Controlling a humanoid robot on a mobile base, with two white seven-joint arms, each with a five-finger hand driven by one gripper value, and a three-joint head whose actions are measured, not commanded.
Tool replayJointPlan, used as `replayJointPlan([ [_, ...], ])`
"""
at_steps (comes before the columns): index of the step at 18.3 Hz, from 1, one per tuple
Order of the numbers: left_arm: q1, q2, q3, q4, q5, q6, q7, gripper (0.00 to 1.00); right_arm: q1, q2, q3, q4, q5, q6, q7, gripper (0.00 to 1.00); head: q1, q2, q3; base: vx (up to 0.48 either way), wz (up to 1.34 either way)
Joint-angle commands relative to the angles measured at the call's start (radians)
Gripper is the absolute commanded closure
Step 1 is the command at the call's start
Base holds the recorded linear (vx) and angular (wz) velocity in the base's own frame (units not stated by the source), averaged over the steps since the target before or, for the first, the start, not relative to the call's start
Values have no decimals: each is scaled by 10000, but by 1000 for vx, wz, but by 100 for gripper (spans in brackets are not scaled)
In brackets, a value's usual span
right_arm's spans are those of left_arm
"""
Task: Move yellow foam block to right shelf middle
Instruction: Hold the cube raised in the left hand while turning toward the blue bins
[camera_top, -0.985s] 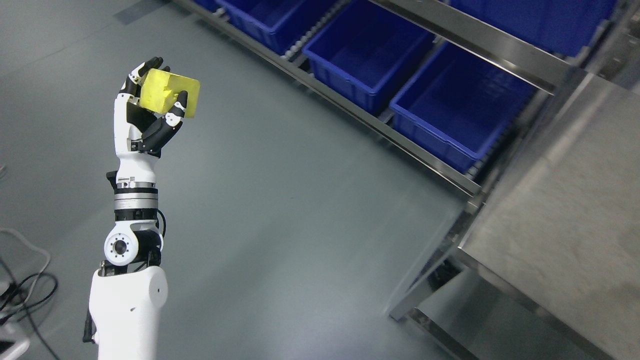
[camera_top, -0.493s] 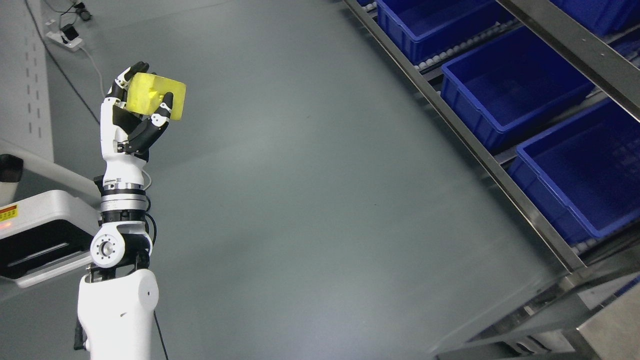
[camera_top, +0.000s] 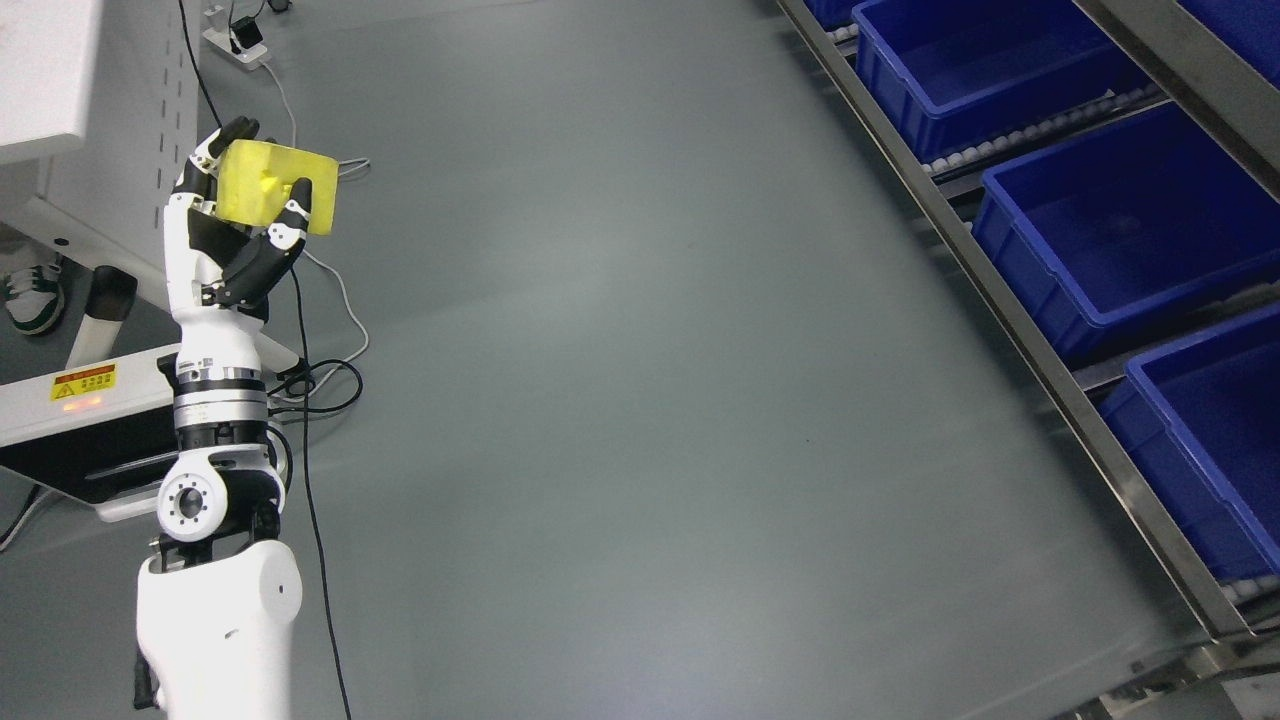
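Item: yellow foam block (camera_top: 272, 188), carried clear of any surface, high at the left of my head view.
Holder: my left robot hand (camera_top: 235, 235), arm upright from the lower left; thumb across the block's near face, fingers curled behind it, so the robot hand is clamped on the block.
Other arm: my right arm is not in view.
Grip note: foam gives under pressure, so I judge a moderate, steady squeeze best; harder clamping would only dent it and might let it spring loose on release.
Destination: shelf (camera_top: 1010, 320) along the right edge, with blue bins (camera_top: 1120, 225) on its roller rails; well apart from the block, a wide stretch of grey floor (camera_top: 640, 400) between.
Which level: I cannot tell from here which tier counts as the middle; only slanted rails and bins show.
Step in hand: transport. I judge the task roughly midway, block secured but not yet near the shelf.
Handling advice: I keep the wrist upright and the block high while the base turns, then bring the arm across only once the shelf faces me squarely.
Hazards: black cable (camera_top: 310, 440) and white cable (camera_top: 340, 290) trailing on the floor beside my arm; white machine (camera_top: 60, 400) with a yellow warning label close on the left; a person's shoe (camera_top: 25, 297) at the left edge. I swing away from these.
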Motion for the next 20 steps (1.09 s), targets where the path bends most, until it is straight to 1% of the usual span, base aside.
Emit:
replayJointPlan([
  [1,43,159,696,-201,1,-21,-52,50,15,-175,1,-174,31,0,8,0,0,0,0,92,240],
  [6,43,159,774,-216,1,-21,-52,50,15,-175,1,-174,31,0,8,0,0,0,0,144,142],
  [10,59,159,774,-354,1,-21,-68,50,15,-175,1,-174,31,0,8,0,0,0,0,231,-208],
  [14,74,159,743,-462,1,-5,-83,50,15,-175,1,-174,46,0,8,0,0,0,0,292,-409],
  [20,-2,159,651,-462,1,25,-83,50,15,-175,1,-174,31,0,8,0,0,0,0,390,-569],
])
